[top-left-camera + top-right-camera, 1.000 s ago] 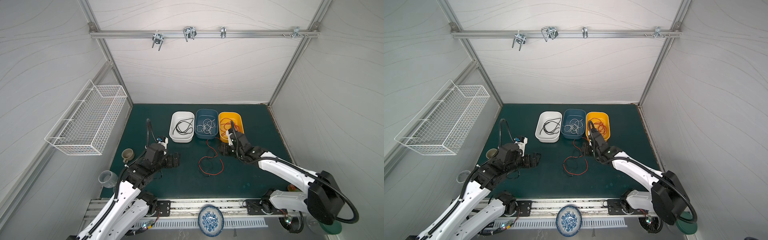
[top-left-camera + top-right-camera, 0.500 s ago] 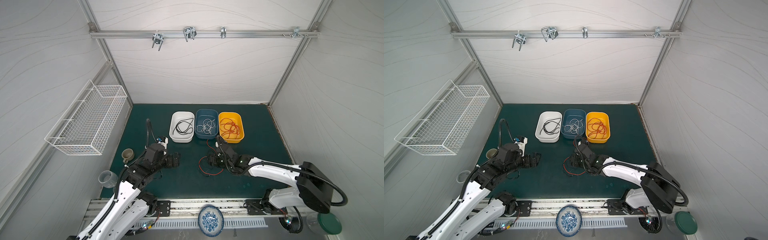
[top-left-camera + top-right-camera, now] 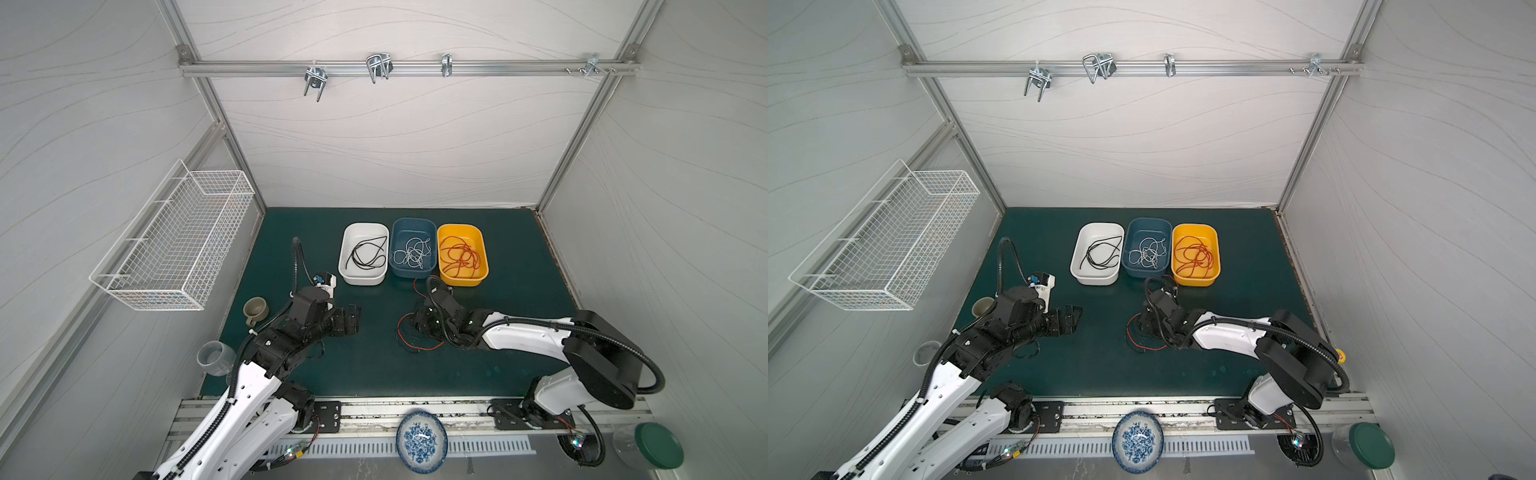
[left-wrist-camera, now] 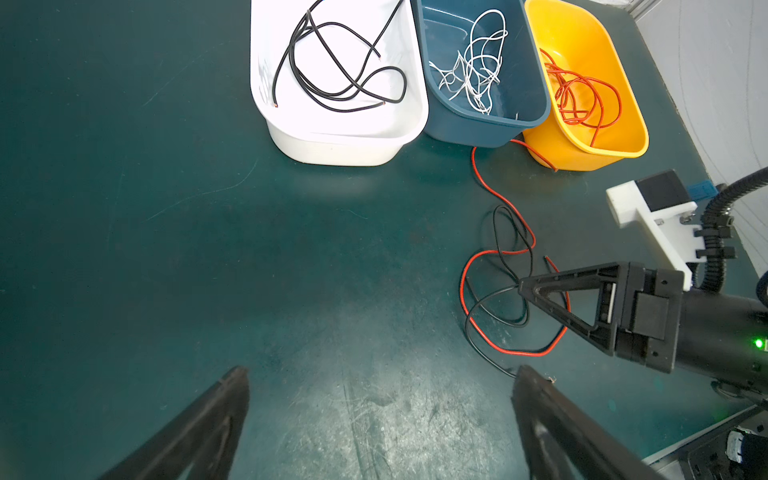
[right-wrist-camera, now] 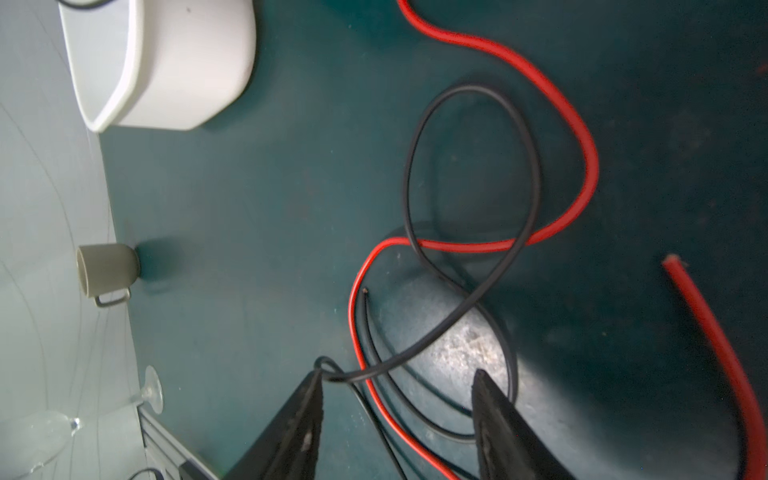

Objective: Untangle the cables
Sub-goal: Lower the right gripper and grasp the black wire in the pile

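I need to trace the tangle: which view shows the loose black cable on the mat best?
Right wrist: the black cable is close up, its crossings with the red cable clear. Left wrist shows it small; top views, barely.

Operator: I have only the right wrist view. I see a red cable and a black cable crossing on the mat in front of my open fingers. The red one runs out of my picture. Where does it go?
Observer: The red cable runs over the mat to the yellow tray and ends at the foot of its outer wall, not inside.
Operator: Understood. What about the left gripper?
Observer: The left gripper is open and empty, to the left of the red cable in both top views.
Operator: And what is in the trays?
Observer: They are sorted by colour: black cables in the white tray, white cables in the blue tray, red cables in the yellow one.
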`<control>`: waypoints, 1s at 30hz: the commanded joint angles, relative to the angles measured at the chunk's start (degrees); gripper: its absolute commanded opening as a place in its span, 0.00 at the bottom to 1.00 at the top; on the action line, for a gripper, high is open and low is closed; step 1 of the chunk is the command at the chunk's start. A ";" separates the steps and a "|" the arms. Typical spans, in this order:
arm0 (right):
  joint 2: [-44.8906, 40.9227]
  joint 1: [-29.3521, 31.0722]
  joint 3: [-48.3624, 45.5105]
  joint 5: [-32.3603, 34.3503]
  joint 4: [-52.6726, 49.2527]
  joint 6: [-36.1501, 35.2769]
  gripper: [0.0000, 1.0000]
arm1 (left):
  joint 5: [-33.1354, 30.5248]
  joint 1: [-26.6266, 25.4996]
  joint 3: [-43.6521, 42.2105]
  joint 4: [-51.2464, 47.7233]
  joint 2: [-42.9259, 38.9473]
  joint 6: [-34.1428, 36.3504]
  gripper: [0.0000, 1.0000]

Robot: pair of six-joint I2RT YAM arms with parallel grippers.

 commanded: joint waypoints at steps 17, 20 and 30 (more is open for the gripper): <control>5.38 -4.51 4.16 -1.23 3.16 -0.41 0.51 | 2.07 -1.65 -2.38 5.62 -4.85 3.43 0.98; 6.17 -5.32 4.23 -2.71 3.90 -0.41 0.49 | 2.33 -2.27 -2.70 5.88 -5.27 4.20 0.98; 8.22 -5.98 5.91 -4.09 4.04 -2.42 0.40 | 4.33 -5.04 -4.33 7.81 -7.15 6.57 0.99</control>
